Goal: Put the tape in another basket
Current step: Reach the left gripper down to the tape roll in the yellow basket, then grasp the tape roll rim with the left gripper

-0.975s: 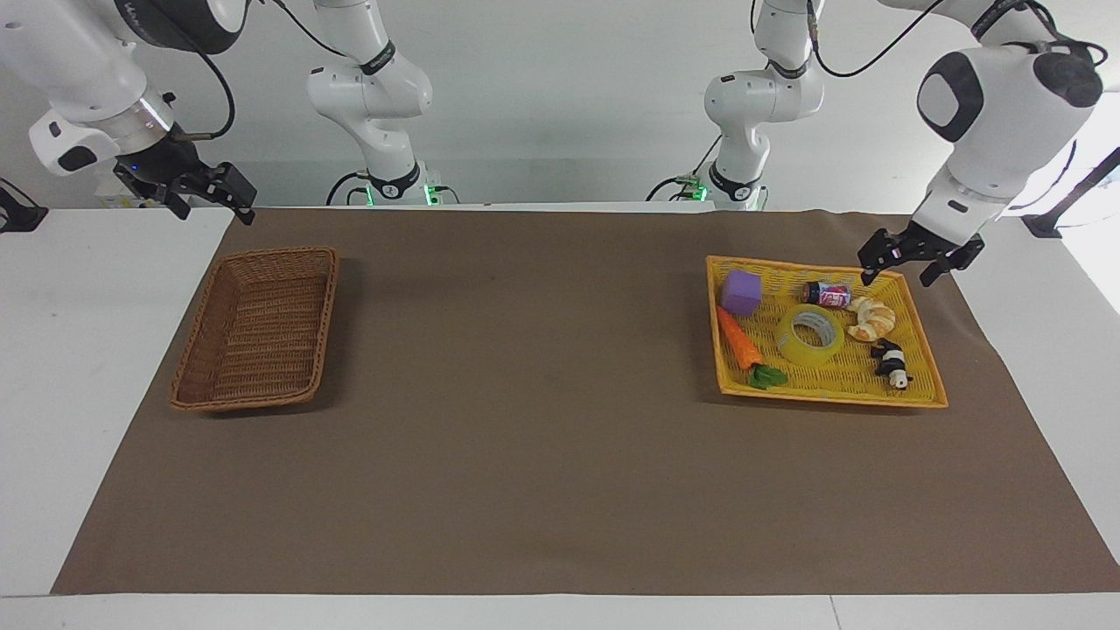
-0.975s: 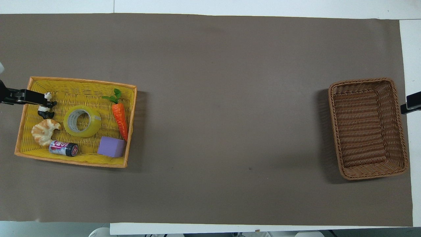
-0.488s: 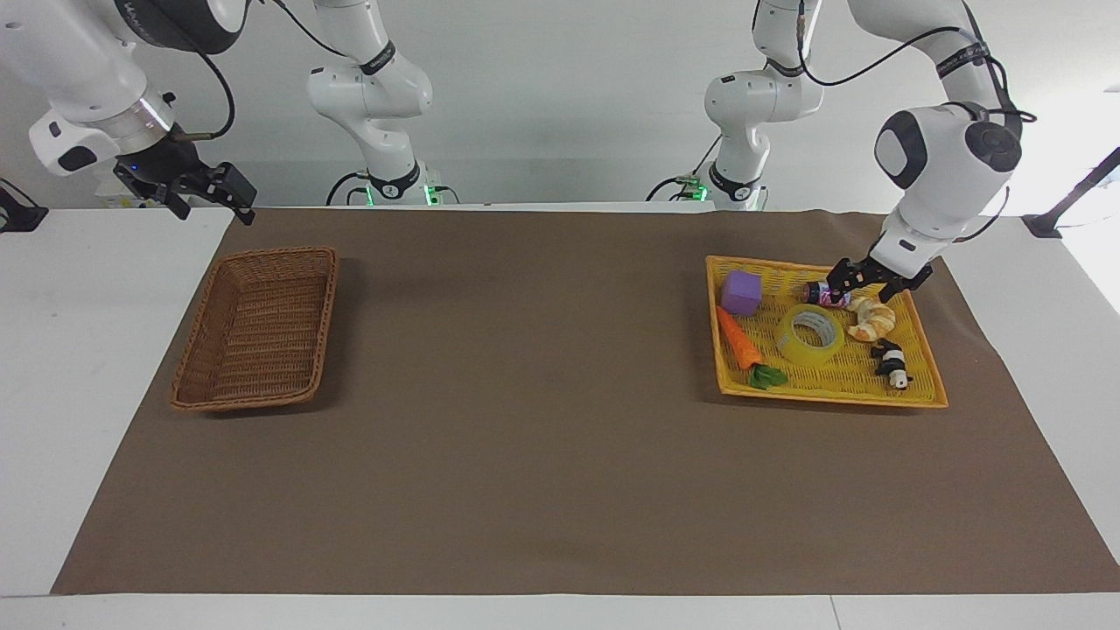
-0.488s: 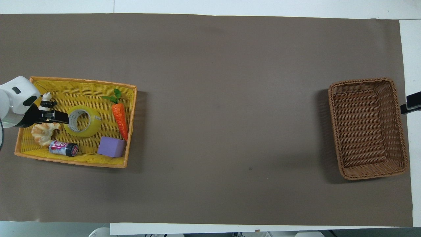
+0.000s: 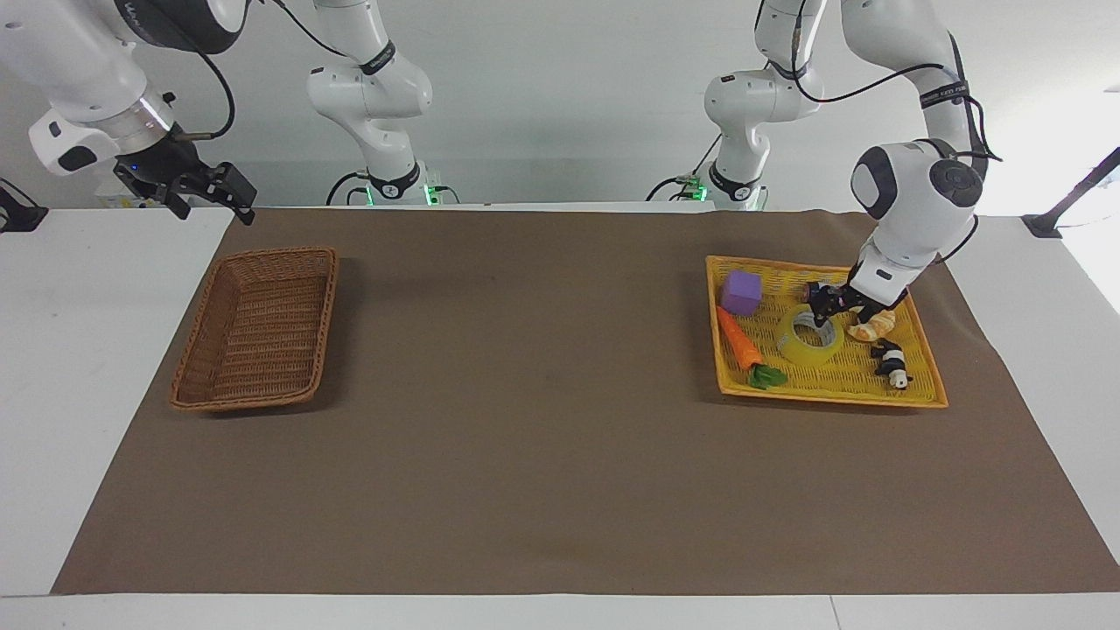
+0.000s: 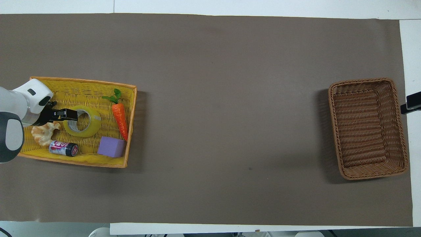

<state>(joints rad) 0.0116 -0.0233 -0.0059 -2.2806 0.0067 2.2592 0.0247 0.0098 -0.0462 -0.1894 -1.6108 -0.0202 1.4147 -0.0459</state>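
The yellow tape (image 5: 809, 347) lies flat in the middle of the flat yellow tray (image 5: 840, 378) at the left arm's end of the table. It also shows in the overhead view (image 6: 86, 127). My left gripper (image 5: 831, 308) is open and low over the tape's rim, on the side toward the croissant; in the overhead view (image 6: 70, 114) its tip reaches the core hole. I cannot tell whether it touches. The brown wicker basket (image 5: 331, 289) stands empty at the right arm's end, also in the overhead view (image 6: 335, 131). My right gripper (image 5: 213, 189) waits, open, beside the basket.
In the tray lie a purple block (image 5: 742, 291), a carrot (image 5: 738, 341), a croissant (image 5: 878, 326), a toy panda (image 5: 891, 360) and a small can (image 6: 62, 148). A brown mat (image 5: 542, 420) covers the table between tray and basket.
My left arm has swung in from the tray's corner and come down over the tape. The right arm has not moved.
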